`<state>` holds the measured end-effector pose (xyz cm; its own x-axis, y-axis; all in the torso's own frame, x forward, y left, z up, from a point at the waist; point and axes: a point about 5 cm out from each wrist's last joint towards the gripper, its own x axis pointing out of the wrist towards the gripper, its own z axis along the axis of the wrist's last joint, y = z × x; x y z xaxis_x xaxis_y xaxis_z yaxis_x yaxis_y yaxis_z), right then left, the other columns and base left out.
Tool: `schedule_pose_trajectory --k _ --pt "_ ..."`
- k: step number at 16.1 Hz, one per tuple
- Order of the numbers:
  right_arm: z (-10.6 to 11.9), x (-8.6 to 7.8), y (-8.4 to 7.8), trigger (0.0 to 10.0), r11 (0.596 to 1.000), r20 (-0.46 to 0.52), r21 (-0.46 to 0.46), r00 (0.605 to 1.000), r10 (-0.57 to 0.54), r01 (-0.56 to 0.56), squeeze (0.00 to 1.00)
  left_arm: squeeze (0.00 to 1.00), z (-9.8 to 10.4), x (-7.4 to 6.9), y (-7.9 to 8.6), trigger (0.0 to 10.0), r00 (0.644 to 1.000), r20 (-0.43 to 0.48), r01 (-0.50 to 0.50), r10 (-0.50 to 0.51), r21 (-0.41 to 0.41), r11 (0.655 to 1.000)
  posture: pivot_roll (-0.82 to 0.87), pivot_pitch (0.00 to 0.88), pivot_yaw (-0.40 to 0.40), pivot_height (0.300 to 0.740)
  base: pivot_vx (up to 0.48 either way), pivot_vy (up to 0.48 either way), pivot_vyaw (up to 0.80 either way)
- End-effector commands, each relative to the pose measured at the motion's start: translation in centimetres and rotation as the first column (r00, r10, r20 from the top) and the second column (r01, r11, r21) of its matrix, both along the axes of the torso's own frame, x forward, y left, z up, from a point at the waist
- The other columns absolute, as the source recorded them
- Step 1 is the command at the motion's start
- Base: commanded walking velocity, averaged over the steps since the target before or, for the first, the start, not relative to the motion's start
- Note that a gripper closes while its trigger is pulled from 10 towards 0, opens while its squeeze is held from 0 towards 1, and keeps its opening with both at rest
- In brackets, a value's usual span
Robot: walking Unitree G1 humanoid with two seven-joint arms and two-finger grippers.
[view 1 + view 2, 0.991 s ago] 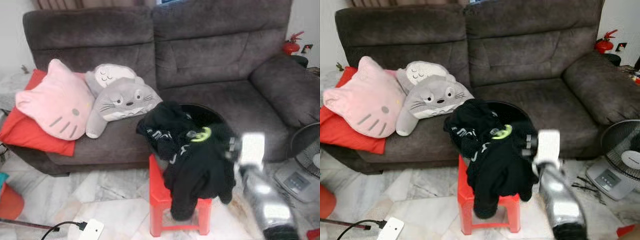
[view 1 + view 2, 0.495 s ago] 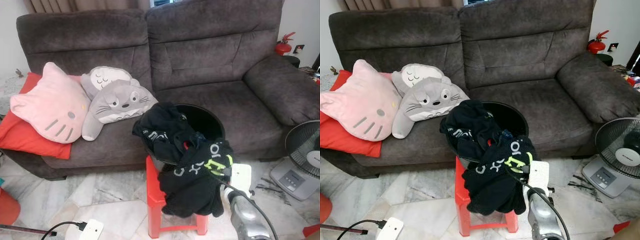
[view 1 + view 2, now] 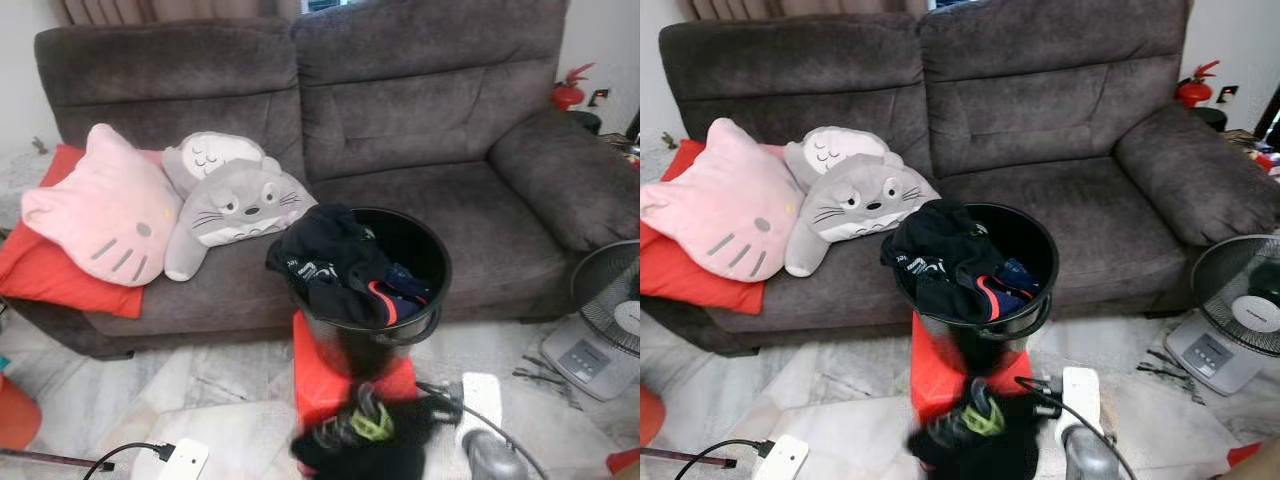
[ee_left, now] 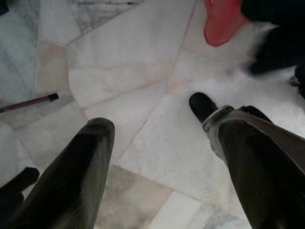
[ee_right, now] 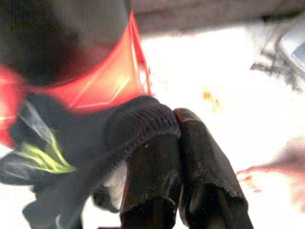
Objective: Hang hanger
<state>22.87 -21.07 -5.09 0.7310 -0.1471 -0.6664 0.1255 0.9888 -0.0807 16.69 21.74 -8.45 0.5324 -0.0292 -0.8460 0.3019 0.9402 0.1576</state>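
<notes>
So, biggest first: dark brown fabric sofa (image 3: 420, 130) across the back, with a pink cat-face cushion (image 3: 105, 210) lying on a red cushion (image 3: 40, 275) at its left end, and a grey plush cat-like toy (image 3: 235, 205) leaning just beside the pink one. White marble tile floor (image 4: 143, 62) in front. At the right edge I see a standing fan with a round wire cage (image 3: 612, 305) on a grey base.

Centre: round black plastic bucket (image 3: 1035, 315) standing on a red plastic stool (image 3: 930, 370), just in front of the sofa seat. Bucket holds a heap of dark clothes (image 3: 945, 255), some spilling over its left rim, one with a red trim.

My right gripper (image 5: 177, 125) is low in front of the stool, fingers pinched shut on a black garment with neon-yellow print (image 3: 975, 430); the cloth wraps over one fingertip and hangs blurred below the stool's front edge. I can't make out a hanger anywhere in the bundle, too blurred to tell.

My left gripper (image 4: 159, 129) hangs over bare floor, its two black fingers (image 4: 86, 157) spread wide apart, gripping nothing.

Small stuff: white part of my left gripper with black cable (image 3: 170, 462) at lower left; red fire extinguisher (image 3: 570, 90) behind the sofa's right arm.
</notes>
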Motion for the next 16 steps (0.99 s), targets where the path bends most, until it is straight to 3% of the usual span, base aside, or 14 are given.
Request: schedule_pose_trajectory --k 1,3,6,7,9,11,16 --pt "0.1 0.2 -0.3 10.0 0.997 -0.024 -0.070 0.999 0.024 -0.026 0.00 0.00 -0.1 -0.4 0.5 10.0 1.000 -0.030 0.006 -0.006 0.014 1.000 -0.31 0.000 0.095 0.740 0.000 0.000 0.00" --pt "-0.9 -1.4 -1.3 10.0 0.994 -0.122 -0.105 0.992 -0.039 0.026 0.00 0.00 -0.1 -0.4 0.4 10.0 1.000 -0.023 -0.005 0.005 0.011 1.000 -0.30 0.000 0.089 0.740 0.000 0.000 0.00" --pt "-2.1 -3.5 -1.2 10.0 0.990 -0.160 -0.034 0.977 -0.140 0.137 0.00 0.00 -0.1 -0.4 0.5 10.0 1.000 -0.022 -0.012 0.012 0.012 1.000 -0.30 0.000 0.097 0.740 0.000 0.000 0.00" --pt "-2.9 -4.9 -1.2 10.0 0.976 -0.196 0.007 0.958 -0.210 0.216 0.00 0.00 -0.1 -0.4 0.5 10.0 1.000 -0.023 -0.010 0.010 0.013 1.000 -0.29 0.000 0.095 0.740 0.000 0.000 0.00" --pt "-3.3 -5.9 -1.2 10.0 0.962 -0.219 0.030 0.940 -0.259 0.272 0.00 0.00 -0.1 -0.4 0.5 10.0 1.000 -0.021 -0.011 0.011 0.011 1.000 -0.29 0.000 0.094 0.740 0.000 0.000 0.00" --pt "-4.1 -7.9 -1.5 10.0 0.906 -0.241 0.088 0.891 -0.384 0.414 0.00 0.00 -0.1 -0.3 0.5 10.0 1.000 -0.022 -0.009 0.009 0.012 1.000 -0.28 0.000 0.097 0.740 0.000 0.000 0.00" --pt "-4.4 -9.1 -1.9 10.0 0.913 -0.263 0.074 0.891 -0.370 0.401 0.00 0.00 0.0 -0.3 0.5 10.0 1.000 -0.022 -0.007 0.007 0.013 1.000 -0.28 0.000 0.094 0.740 0.000 0.000 0.00"
